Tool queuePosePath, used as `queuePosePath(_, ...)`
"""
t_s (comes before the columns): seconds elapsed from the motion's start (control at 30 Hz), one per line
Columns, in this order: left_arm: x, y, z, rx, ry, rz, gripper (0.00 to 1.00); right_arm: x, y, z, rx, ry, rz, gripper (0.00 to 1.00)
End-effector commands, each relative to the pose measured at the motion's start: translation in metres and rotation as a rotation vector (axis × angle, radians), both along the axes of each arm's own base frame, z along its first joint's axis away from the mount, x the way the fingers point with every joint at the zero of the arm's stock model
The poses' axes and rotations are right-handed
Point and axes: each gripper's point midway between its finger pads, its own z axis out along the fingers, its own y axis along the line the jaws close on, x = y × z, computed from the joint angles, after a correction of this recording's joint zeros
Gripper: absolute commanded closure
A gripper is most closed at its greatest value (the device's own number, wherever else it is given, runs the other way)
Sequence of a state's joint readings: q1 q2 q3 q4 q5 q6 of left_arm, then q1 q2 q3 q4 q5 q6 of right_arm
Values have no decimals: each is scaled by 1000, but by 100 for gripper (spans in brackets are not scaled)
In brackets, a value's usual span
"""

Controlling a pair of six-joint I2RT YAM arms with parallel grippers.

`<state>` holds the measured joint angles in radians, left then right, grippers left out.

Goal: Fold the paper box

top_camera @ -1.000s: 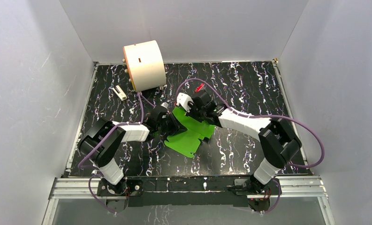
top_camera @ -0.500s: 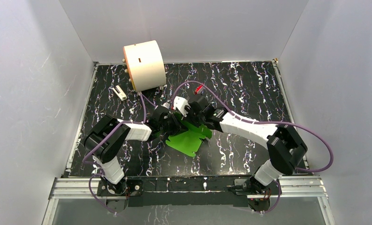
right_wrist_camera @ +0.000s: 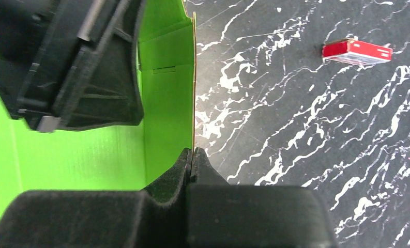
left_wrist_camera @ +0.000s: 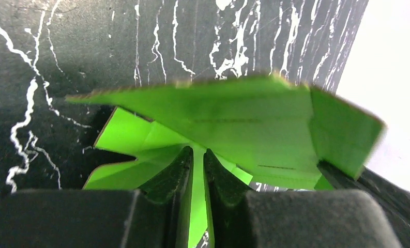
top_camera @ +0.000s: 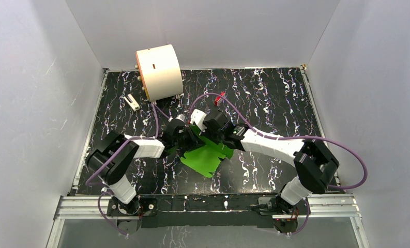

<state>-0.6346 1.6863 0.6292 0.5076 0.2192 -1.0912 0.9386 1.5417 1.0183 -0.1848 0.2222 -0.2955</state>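
Note:
The paper box (top_camera: 205, 156) is a bright green creased sheet lying open at the table's middle. One of its panels stands upright. My right gripper (top_camera: 207, 125) is shut on the edge of that upright panel (right_wrist_camera: 167, 98), which it pinches between its fingertips (right_wrist_camera: 192, 155). My left gripper (top_camera: 186, 135) is at the sheet's left side, and it shows as a black body in the right wrist view (right_wrist_camera: 78, 67). Its jaws are almost together with a thin slit between them (left_wrist_camera: 198, 155). Its tips rest on the flat sheet at the foot of the raised panel (left_wrist_camera: 233, 119).
A small red block (top_camera: 219, 96) lies just beyond the grippers and also shows in the right wrist view (right_wrist_camera: 357, 51). A large cream cylinder (top_camera: 158, 71) stands at the back left, with a small white piece (top_camera: 132, 102) near it. White walls enclose the black marbled table (top_camera: 275, 103).
My right gripper has moved nearer, bringing the sheet's far panel upright. My left gripper has shifted slightly toward the fold. The sheet has slid a little to the left.

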Motion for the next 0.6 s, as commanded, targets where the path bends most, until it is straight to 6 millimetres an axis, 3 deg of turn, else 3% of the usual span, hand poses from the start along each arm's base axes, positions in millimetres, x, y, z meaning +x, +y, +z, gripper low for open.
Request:
queuePosePath(0.0, -1, 12, 27, 32, -80, 6, 87, 19, -1, 31, 18, -136, -47, 100)
queuePosePath(0.23, -22, 22, 35, 25, -55, -1, 85, 28, 3, 45, 11, -181, -43, 100)
queuePosePath(0.57, -21, 13, 7, 62, 3, -23, 88, 25, 14, 71, 67, -185, 5, 100)
